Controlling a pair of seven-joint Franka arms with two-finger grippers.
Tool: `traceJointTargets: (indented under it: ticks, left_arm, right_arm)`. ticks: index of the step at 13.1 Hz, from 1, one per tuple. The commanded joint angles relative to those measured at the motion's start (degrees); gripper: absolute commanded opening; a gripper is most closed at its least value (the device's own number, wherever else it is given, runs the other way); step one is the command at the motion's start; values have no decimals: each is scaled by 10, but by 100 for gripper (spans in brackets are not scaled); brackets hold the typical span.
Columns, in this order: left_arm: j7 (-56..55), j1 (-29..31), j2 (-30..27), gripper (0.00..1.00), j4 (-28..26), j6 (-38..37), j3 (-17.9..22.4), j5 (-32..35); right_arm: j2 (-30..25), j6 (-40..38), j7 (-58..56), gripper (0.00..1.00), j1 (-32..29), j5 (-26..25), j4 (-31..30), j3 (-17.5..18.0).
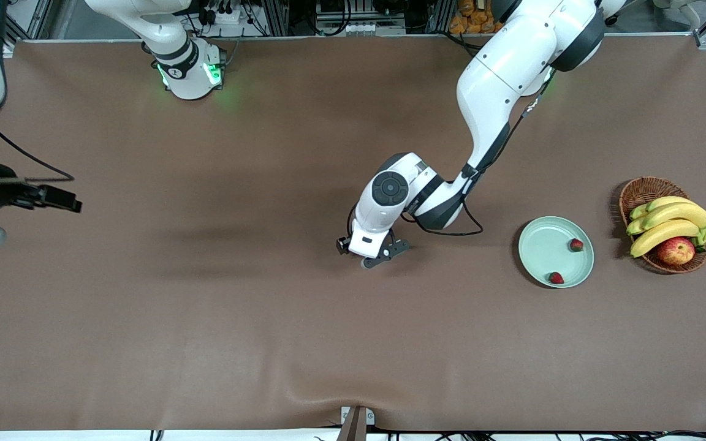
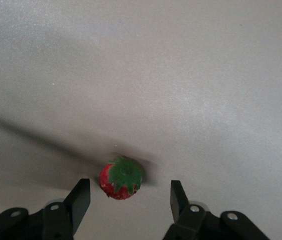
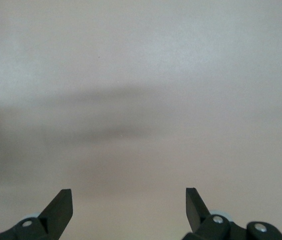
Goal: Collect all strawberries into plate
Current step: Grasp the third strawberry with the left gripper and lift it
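Left gripper [image 2: 130, 196] brackets the last loose strawberry [image 2: 121, 177] near the middle of the table [image 1: 206, 318].

Its fingers stand partly apart either side of the berry, one close to the fruit and the other clear of it; nothing is gripped yet. To do this well, the jaws should probably centre on the berry and close gently on its red flanks, not the leafy cap, before lifting toward the plate [image 1: 543, 248], which sits toward the left arm's end of the table beside the basket [image 1: 641, 191] and already holds two strawberries [image 1: 576, 245]. The right gripper [image 3: 129, 201] is moving high over the table's other end, wide and empty.
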Motion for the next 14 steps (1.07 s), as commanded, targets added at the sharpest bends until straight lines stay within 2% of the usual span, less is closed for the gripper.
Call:
traceJointTargets:
  ticks: [1, 4, 7, 10, 12, 14]
  left_arm:
    - [5, -6, 6, 64, 11, 1, 7, 28]
    - [37, -4, 6, 61, 7, -1, 7, 28]
    - [48, -5, 6, 55, 3, -2, 14, 28]
    - [53, -4, 6, 31, -2, -6, 14, 28]
    - [53, -4, 4, 0, -2, -12, 14, 28]
    - [50, 3, -10, 0, -2, -36, 13, 28]
  right_arm:
    - [-35, -37, -50, 100, -13, -27, -6, 10]
    - [-61, -83, -61, 100, -18, -60, -6, 4]
    - [-64, -112, -63, 100, -21, -55, 10, -9]
    - [-64, -111, -59, 100, -21, -54, 10, -6]
    - [-65, -112, -52, 100, -17, -50, 10, -2]
    - [-70, -118, -51, 100, -18, -23, 10, -6]
